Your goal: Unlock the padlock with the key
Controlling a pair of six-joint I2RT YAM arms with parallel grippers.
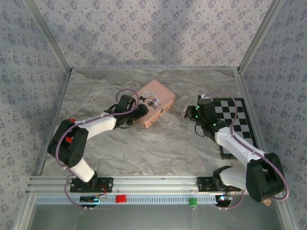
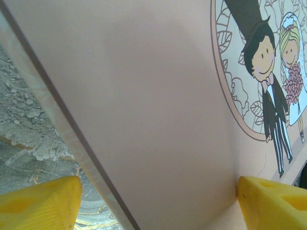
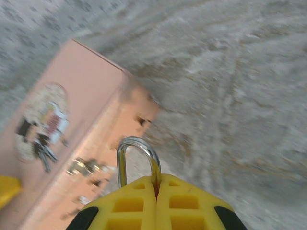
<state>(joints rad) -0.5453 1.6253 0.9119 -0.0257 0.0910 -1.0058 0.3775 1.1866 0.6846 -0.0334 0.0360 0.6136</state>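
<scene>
Right fingers are pressed fully together on the padlock. Its silvery shackle loops up out of the seam between them, and its body is hidden inside the grip. Seen from above, this pair hangs over the bench at 3 o'clock of the tin, apart from it, with a strip of bare marble between.

Left fingers are spread wide and straddle the pink tin. In the left wrist view one tip is just off the tin's short edge and the other lies against the lid by the printed bride and groom. Whether they press on it I cannot tell.

On the tin's side wall, a small metal latch faces the right fingers.

A checkered board lies at 3 o'clock on the bench, under the right arm and close to the side wall. Papered walls close the bench at 9, 12 and 3 o'clock. Open marble runs from the tin toward 6 o'clock, down to the metal rail that carries the arm bases.
</scene>
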